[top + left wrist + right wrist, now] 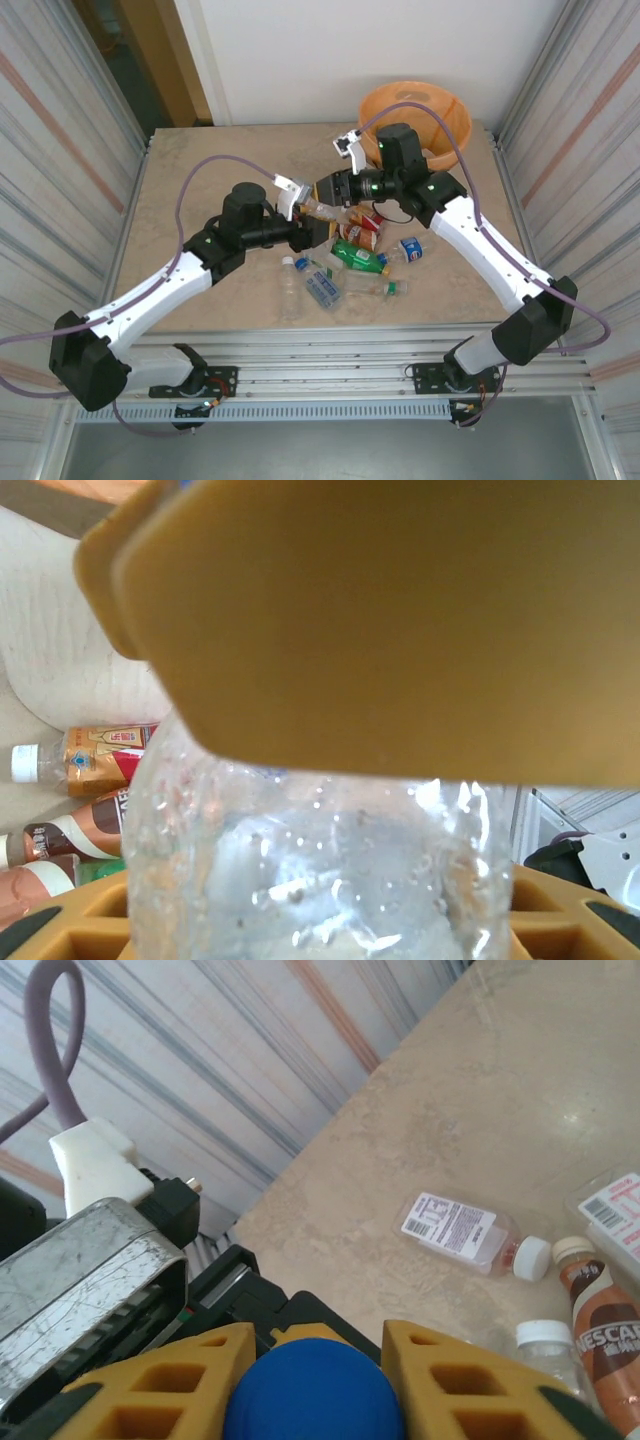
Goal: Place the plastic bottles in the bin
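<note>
Corrugated metal walls flank the beige stone table [200,190], and your bin [440,92] stands at its 1 o'clock corner, orange liner folded over the rim. By the look of it the job is far from done. A loose heap of plastic bottles [355,258] lies at the table's centre, green, brown and clear ones among them, the nearest not far from the bin. You cannot make out what is inside the bin, because the right arm crosses part of its mouth.

One clear bottle [320,880] is lifted off the surface, just on the 12 o'clock side of the heap, and both arms have it. Your left gripper [330,850] is clamped across the bottle's body, one yellow finger above it and one below. Your right gripper [318,1360] is closed on the bottle's blue cap [312,1400], a finger on either side. This reads as a handover between the arms.

Your left arm runs from its base at 7 o'clock, low and stretched, with the wrist aimed toward 2 o'clock. Your right arm rises from 5 o'clock, bends its elbow at the table's front right corner and folds back, with the wrist pointing toward 8 o'clock to meet the left.
</note>
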Available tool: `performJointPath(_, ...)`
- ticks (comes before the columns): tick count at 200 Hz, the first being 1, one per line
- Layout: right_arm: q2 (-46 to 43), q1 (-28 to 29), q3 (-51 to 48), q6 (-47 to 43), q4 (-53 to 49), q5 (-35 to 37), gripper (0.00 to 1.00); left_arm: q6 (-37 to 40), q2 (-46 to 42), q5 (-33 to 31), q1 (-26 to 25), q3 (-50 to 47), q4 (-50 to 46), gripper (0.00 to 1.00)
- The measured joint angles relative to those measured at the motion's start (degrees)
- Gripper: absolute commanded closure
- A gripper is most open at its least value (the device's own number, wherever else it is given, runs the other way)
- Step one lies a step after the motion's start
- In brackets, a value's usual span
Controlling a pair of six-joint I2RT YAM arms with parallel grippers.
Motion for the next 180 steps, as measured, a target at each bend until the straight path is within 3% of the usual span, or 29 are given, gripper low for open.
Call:
performJointPath(15, 0.02, 0.00, 0.20, -0.28, -0.07, 0.07, 0.92, -0.04, -0.02, -0.31, 0.00, 0.09, -0.04, 0.47)
performJointPath(49, 0.02, 0.00, 1.79, -0.24, -1.68, 1.99, 0.98, -0.44, -0.50, -2.16, 0.00, 0.46, 0.02, 0.01)
performJointPath(101, 0.00, -2.75, 8.74, -0.70, -5.20, 7.19, 1.00, -0.94, -7.34, -5.62, 0.00, 0.26, -0.87, 0.01)
performJointPath(180, 0.66, -16.52, 27.78, -1.62, -8.33, 13.44, 1.00, -1.09, -20.59, -16.85, 0.00, -6.29, -3.32, 0.01)
